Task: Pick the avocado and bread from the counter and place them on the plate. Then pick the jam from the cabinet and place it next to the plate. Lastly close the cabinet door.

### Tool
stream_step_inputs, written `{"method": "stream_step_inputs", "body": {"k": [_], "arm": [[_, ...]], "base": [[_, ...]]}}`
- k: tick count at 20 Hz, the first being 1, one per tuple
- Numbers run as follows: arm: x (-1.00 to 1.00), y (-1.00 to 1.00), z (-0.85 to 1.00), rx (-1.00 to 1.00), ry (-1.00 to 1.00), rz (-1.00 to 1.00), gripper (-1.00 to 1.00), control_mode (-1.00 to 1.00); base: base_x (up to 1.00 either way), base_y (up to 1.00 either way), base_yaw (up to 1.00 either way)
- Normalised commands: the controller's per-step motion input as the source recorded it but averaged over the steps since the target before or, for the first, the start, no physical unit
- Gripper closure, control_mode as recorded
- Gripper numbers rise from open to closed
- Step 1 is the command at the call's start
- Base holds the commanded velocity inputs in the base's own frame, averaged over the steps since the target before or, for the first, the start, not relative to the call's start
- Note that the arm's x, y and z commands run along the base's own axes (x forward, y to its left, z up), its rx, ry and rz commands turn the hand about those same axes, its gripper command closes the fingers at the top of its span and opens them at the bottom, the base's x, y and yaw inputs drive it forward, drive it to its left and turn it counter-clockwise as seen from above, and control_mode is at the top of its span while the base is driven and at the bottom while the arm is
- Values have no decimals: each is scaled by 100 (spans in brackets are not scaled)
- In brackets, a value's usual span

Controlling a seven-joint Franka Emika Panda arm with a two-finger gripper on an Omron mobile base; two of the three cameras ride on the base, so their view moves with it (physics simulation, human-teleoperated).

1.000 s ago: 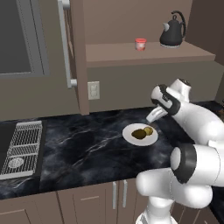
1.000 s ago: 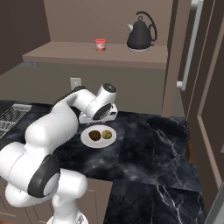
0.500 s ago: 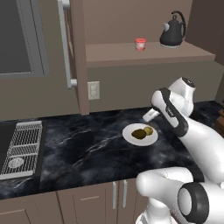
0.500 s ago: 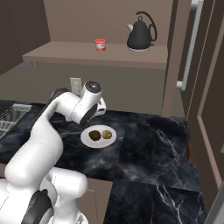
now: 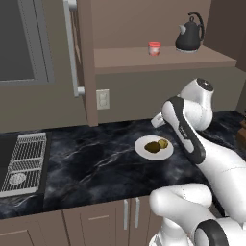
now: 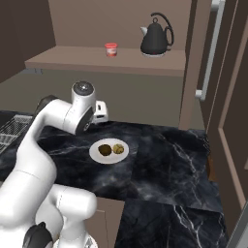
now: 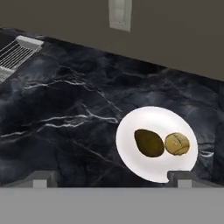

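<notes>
We see the plate (image 7: 131, 151) on the dark counter (image 7: 65, 122), with the avocado (image 7: 148, 142) and the bread (image 7: 177, 143) lying on it side by side, touching. Our gripper (image 7: 109, 177) hangs high above the counter by the plate, fingers spread wide and holding nothing. The jam (image 5: 154, 48) stands on the cabinet shelf (image 5: 125, 60), left of the kettle (image 5: 189, 33), and the cabinet door (image 5: 79, 57) is open.

avocado (image 7: 149, 143), bread (image 7: 176, 143) on plate (image 7: 144, 117) | jam (image 5: 154, 48) on shelf (image 5: 129, 58)
</notes>
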Motion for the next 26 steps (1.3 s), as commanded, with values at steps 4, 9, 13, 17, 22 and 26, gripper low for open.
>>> {"method": "stream_step_inputs", "body": {"k": [4,9,13,17,22,26], "arm": [[-20,0,35,0,2,-20,-100,-100],[-8,0,35,0,0,-4,-100,-100],[-4,0,35,0,0,0,-100,-100],[-1,0,38,0,0,0,-100,-100],[-7,0,43,0,0,-7,-100,-100],[-15,0,39,0,0,-11,-100,-100]], "base": [[0,0,0],[0,0,0],[0,0,0],[0,0,0],[0,0,0],[0,0,0]]}}
